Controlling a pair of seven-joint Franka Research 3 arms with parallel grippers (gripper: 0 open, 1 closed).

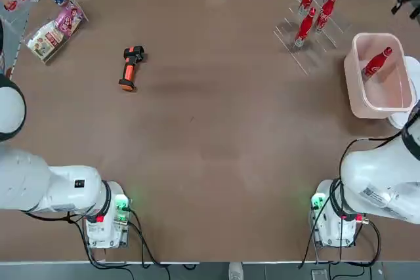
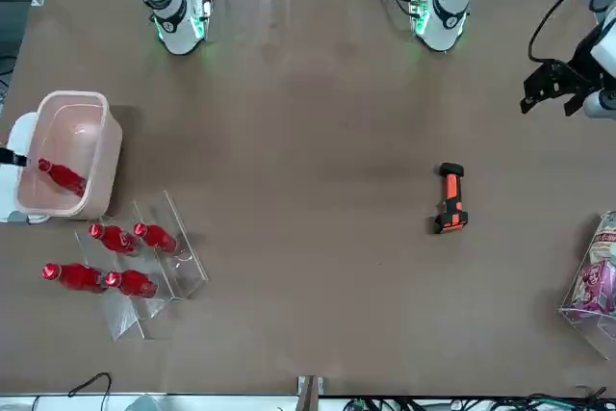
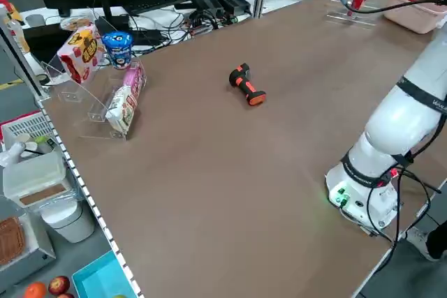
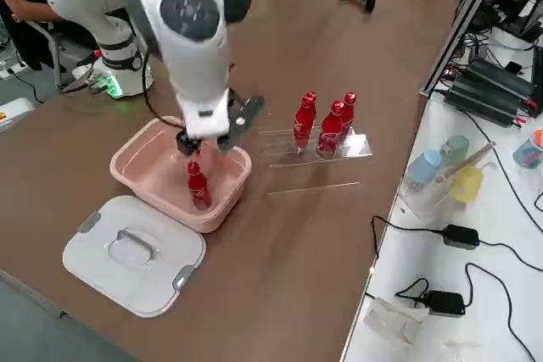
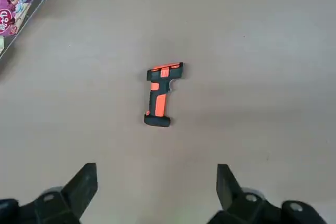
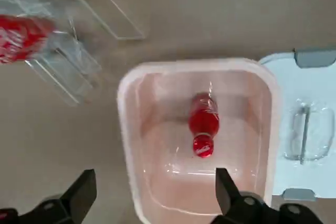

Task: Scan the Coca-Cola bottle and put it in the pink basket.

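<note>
One Coca-Cola bottle (image 6: 203,121) leans inside the pink basket (image 6: 123,129), cap up, at the table's right side (image 1: 377,61). My right gripper (image 6: 155,203) hangs open straight above that basket (image 4: 140,175), holding nothing (image 4: 212,137). Several more red bottles (image 1: 318,4) stand in a clear rack (image 1: 292,40) beside the basket. The black-and-orange scanner (image 1: 131,68) lies on the table at the far left. My left gripper (image 5: 155,192) hovers open high above the scanner (image 5: 160,94), empty.
The basket's white lid (image 4: 136,252) lies flat on the table next to the basket, on its outer side. A clear stand with snack packs (image 1: 49,31) sits at the far left corner. Cables run along the far edge.
</note>
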